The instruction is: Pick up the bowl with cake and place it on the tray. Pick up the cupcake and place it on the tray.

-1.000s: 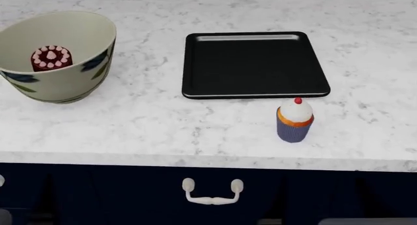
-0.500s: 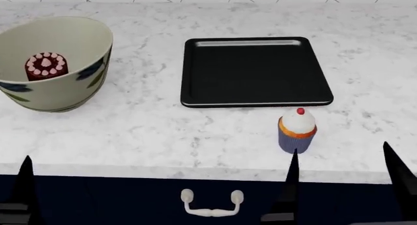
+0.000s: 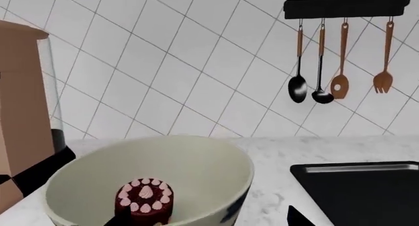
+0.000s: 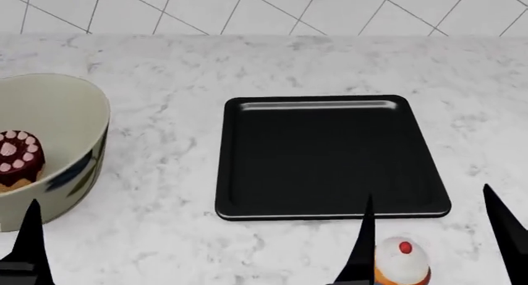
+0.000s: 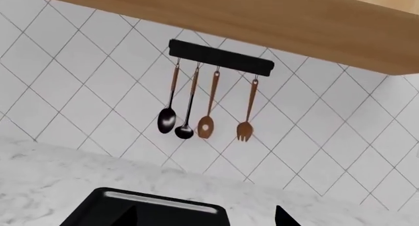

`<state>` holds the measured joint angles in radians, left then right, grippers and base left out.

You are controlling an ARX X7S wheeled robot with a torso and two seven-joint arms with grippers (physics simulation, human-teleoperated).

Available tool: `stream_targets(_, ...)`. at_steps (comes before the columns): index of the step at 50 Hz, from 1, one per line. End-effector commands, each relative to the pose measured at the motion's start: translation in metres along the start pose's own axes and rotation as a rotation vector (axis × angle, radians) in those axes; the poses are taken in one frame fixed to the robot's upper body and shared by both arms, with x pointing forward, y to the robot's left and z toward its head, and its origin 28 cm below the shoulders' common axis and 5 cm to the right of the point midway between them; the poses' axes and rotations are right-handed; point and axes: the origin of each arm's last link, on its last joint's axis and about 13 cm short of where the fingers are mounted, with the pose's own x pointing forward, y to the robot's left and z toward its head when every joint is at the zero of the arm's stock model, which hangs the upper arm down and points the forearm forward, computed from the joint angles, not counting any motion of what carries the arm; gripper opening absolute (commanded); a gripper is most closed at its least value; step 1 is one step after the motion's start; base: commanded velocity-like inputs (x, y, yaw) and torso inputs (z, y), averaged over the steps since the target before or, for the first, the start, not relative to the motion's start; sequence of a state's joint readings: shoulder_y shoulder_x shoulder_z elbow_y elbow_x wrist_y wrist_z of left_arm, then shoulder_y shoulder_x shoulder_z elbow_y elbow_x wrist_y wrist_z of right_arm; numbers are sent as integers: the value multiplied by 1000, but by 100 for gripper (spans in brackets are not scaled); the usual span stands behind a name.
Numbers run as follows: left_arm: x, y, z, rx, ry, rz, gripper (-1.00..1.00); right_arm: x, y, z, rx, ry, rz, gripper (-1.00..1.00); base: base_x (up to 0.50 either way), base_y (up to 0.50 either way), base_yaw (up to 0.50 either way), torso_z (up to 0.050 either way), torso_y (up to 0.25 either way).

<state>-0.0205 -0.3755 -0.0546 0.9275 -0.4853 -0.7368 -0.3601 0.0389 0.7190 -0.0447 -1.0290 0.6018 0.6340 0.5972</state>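
Observation:
The cream leaf-patterned bowl (image 4: 58,143) stands at the counter's left with the chocolate cake (image 4: 15,158) inside. Both also show in the left wrist view, the bowl (image 3: 203,167) and the cake (image 3: 144,200). The black tray (image 4: 330,155) lies empty at the middle. The cupcake (image 4: 402,260) stands just in front of the tray's near right corner. My left gripper (image 3: 206,218) is open and empty, just short of the bowl's near rim. My right gripper (image 4: 429,235) is open and empty. The cupcake shows between its fingers in the head view but not in the right wrist view, which shows the tray (image 5: 150,211).
A rack of hanging utensils (image 5: 219,57) is on the tiled wall behind the counter. A tall tan appliance (image 3: 19,98) stands to the left of the bowl. Bare marble (image 4: 157,192) separates the bowl from the tray.
The head view has shifted, so the bowl, tray and cupcake sit lower in frame and the wall tiles appear. Both grippers' fingertips have risen into the head view.

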Motion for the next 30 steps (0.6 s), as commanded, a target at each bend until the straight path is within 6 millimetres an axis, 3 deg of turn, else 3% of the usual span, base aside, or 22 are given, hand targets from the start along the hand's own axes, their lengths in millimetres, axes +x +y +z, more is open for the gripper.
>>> stream_targets(1, 1, -1, 1, -2, -3, -4, 100, 0, 1, 1, -12, 2, 4, 100, 316, 0, 0, 0, 0)
stream_targets(9, 1, -1, 4, -3, -8, -8, 100, 1, 2, -2, -17, 5, 6, 100, 0, 0, 0, 0, 2)
stream_targets(30, -5, 0, 2, -11, 3, -6, 100, -3, 19, -44, 19, 188, 38, 100, 0, 0, 0, 0, 0)
